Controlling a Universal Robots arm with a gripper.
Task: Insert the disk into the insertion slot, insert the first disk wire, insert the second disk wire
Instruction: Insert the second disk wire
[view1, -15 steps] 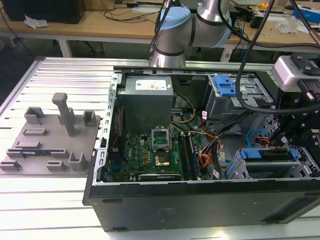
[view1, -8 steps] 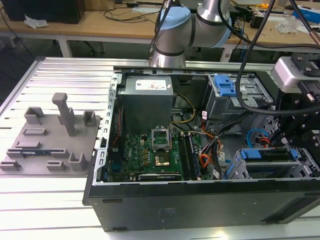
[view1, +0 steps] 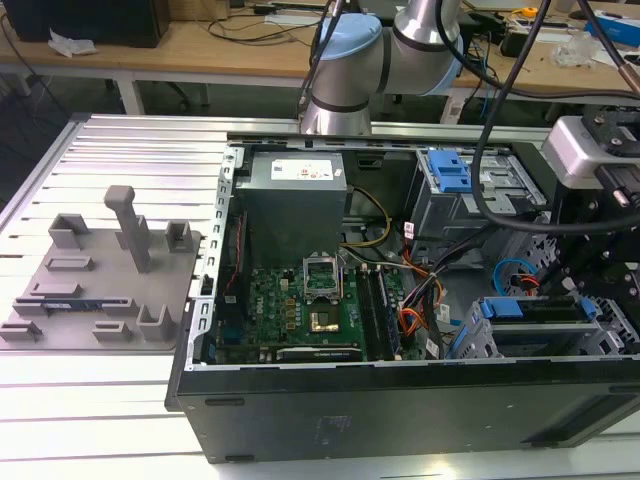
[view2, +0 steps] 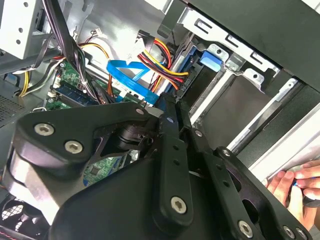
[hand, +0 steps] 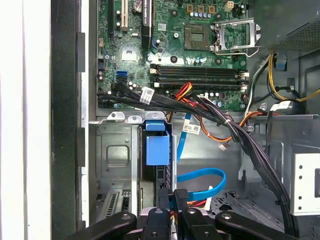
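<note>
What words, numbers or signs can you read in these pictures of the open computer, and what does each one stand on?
No text can be read for certain.
Power supply label, exterior view: the print is too small to read.
Cable bundle tag, first wrist view: the print is blurred.
Blue cable tag, first wrist view: the print is blurred.

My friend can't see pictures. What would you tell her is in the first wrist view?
A black robot gripper hangs inside an open computer case, just by a blue ribbon cable and a drive cage with a blue plastic tab. Beyond them lies a green motherboard crossed by bundled black wires.
</note>
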